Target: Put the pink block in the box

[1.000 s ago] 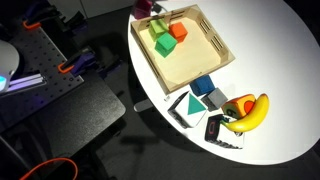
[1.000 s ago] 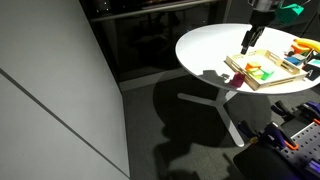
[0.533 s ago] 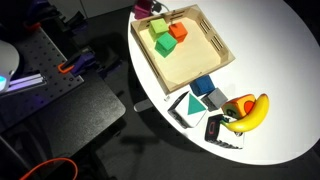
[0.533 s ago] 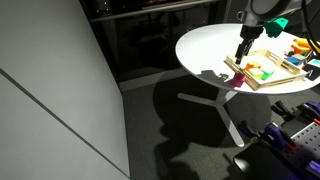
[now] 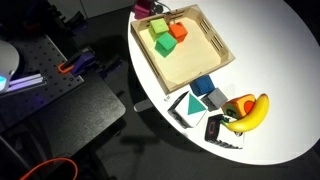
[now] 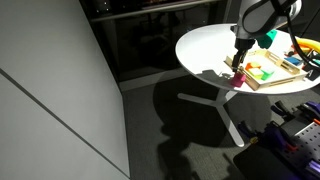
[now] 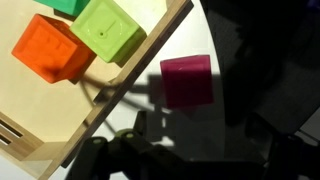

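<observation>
The pink block (image 7: 187, 80) lies on the white table just outside the rim of the box (image 7: 128, 92), a shallow light-wood tray. In the wrist view my gripper (image 7: 190, 160) is a dark shape low in the frame, with the jaws spread and nothing between them, and the block lies just beyond them. In an exterior view the gripper (image 6: 238, 66) hangs low over the table at the near corner of the box (image 6: 262, 82). The pink block also shows by the box's far corner (image 5: 158, 9). A green block (image 7: 112, 28) and an orange-red cube (image 7: 52, 52) sit inside the box.
A banana (image 5: 250, 112), a blue block (image 5: 204, 86), a grey block (image 5: 215, 98) and black-and-white patterned boxes (image 5: 186, 108) crowd the table's end beyond the box. The round table's edge (image 7: 215, 40) runs right next to the pink block, with dark floor beyond it.
The arm has come almost straight down to just over the pink block. The blocks have not moved.
</observation>
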